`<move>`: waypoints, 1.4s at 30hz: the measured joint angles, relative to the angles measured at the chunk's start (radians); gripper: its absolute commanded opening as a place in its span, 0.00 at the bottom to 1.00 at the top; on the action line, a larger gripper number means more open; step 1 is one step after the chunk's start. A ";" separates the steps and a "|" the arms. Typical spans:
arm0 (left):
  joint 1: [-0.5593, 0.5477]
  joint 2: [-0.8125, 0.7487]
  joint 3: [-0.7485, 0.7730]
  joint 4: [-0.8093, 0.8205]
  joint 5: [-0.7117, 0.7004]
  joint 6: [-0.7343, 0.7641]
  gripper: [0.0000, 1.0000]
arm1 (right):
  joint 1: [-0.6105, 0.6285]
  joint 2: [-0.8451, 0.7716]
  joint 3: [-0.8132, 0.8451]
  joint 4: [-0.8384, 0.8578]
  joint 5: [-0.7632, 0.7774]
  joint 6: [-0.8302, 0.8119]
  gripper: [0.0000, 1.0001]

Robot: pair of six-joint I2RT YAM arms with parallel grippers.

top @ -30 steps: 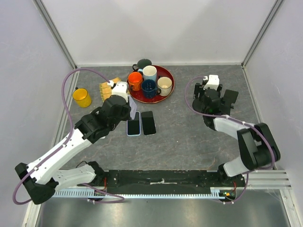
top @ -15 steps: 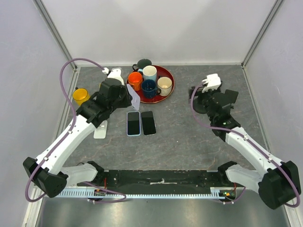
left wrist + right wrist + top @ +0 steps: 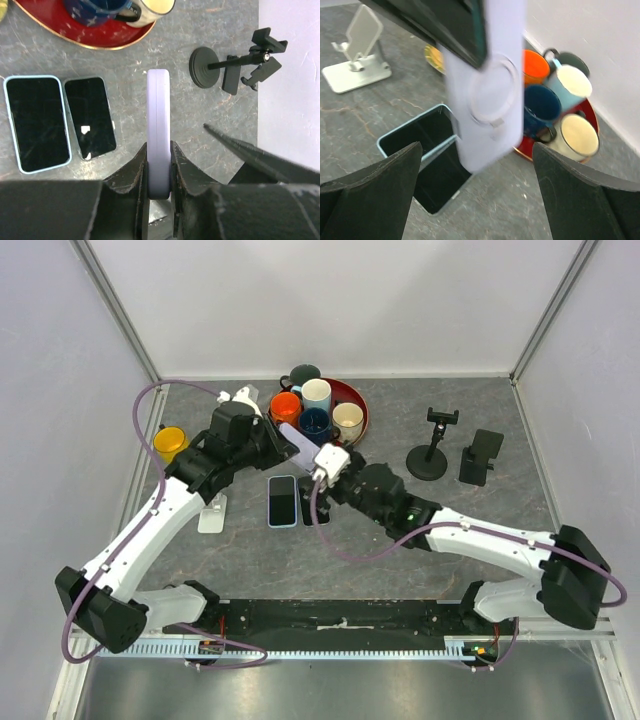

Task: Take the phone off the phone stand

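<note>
My left gripper (image 3: 285, 443) is shut on a lavender phone (image 3: 302, 452) and holds it in the air, just in front of the red tray. In the left wrist view the phone (image 3: 159, 125) stands edge-on between my fingers (image 3: 131, 172). The white phone stand (image 3: 212, 514) stands bare on the table to the left, under the left arm. My right gripper (image 3: 316, 480) is open and reaches in from the right, close to the phone. In the right wrist view the phone's back (image 3: 487, 95) hangs between and beyond the open jaws without touching them; the stand (image 3: 357, 50) shows at upper left.
A light-blue-cased phone (image 3: 282, 500) and a black phone (image 3: 313, 512) lie side by side on the table. A red tray (image 3: 358, 405) holds several mugs. A yellow mug (image 3: 171, 444) stands at the left. Two black stands (image 3: 431, 446) (image 3: 482, 456) stand at the right.
My right arm has swung from the black stands at the right across to the centre, up to the lavender phone. My left arm has shifted a little with the phone, uncovering the white stand.
</note>
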 measured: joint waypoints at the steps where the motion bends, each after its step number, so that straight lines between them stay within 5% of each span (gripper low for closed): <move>1: 0.004 0.000 -0.016 0.008 0.016 -0.018 0.02 | 0.026 0.021 0.017 0.001 0.004 -0.022 0.98; 9: 0.014 -0.011 -0.058 0.008 0.052 -0.063 0.02 | 0.169 0.142 0.087 0.051 0.114 -0.162 0.97; 18: 0.016 -0.044 -0.058 0.014 0.074 -0.076 0.02 | 0.179 0.268 0.120 0.147 0.311 -0.257 0.90; 24: 0.016 -0.058 -0.058 0.013 0.076 -0.075 0.02 | 0.179 0.286 0.120 0.212 0.409 -0.303 0.67; 30: 0.021 -0.060 -0.058 0.021 0.082 -0.091 0.03 | 0.180 0.287 0.120 0.249 0.438 -0.332 0.15; 32: 0.023 -0.060 -0.058 0.024 0.080 -0.127 0.11 | 0.190 0.291 0.120 0.261 0.452 -0.346 0.00; 42: 0.043 -0.081 -0.058 0.046 0.063 -0.071 0.69 | 0.189 0.248 0.068 0.200 0.461 -0.241 0.00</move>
